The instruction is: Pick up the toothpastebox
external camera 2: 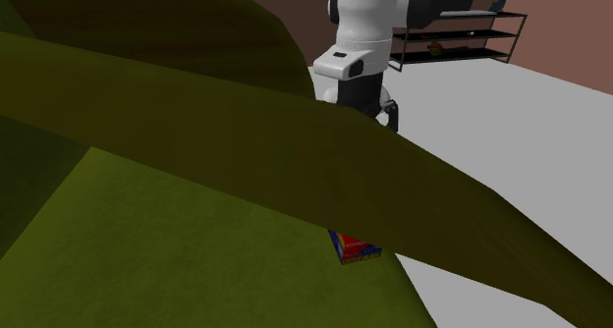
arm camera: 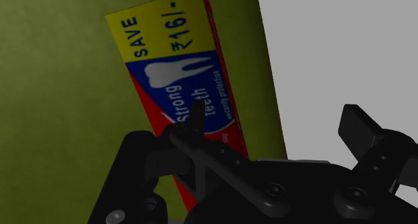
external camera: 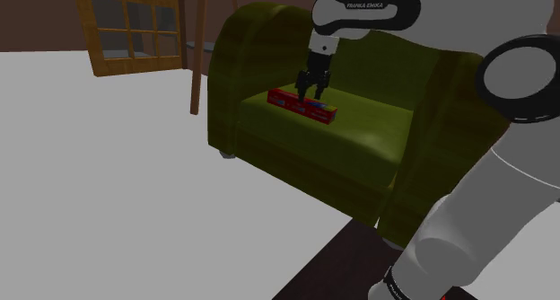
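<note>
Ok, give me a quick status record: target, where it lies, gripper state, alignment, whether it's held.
target: toothpaste box, red, blue and yellow, lying flat
location: on the seat of the green armchair; in the wrist view it runs along an edge of the seat, with grey floor beyond
gripper: gripper open, low over the box
alignment: in the wrist view one finger overlaps the box and the other is over the floor, so the box looks off-centre
held: no
contact: cannot tell
</note>
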Tool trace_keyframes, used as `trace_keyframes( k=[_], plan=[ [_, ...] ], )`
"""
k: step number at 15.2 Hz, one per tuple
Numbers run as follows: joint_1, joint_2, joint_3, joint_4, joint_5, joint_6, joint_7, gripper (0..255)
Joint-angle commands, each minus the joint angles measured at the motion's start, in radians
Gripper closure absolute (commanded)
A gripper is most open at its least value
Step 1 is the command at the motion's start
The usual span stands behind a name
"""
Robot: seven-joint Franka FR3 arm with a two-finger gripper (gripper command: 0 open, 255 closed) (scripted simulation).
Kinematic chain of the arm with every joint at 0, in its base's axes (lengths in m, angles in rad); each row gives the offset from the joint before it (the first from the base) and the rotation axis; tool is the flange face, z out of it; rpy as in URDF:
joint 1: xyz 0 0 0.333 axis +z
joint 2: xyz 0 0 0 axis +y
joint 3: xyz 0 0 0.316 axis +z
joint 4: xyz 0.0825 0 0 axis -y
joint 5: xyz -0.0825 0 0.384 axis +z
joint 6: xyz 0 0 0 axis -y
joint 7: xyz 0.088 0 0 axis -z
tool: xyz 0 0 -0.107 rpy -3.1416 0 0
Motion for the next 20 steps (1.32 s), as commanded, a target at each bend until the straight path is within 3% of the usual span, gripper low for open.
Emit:
trace_keyframes(
  k=[1,6,15,16,20],
  plan=[
    [-0.006,0.093,-0.011,0.101,0.002,-0.016,-0.028,0],
    [-0.033,0.299,-0.030,0.360,0.014,-0.087,-0.086,0],
    [-0.029,0.280,-0.028,0.232,0.010,0.022,-0.082,0],
    [-0.028,0.278,-0.028,0.228,0.009,0.024,-0.081,255],
    [-0.028,0.277,-0.028,0.226,0.009,0.025,-0.082,255]
  ],
)
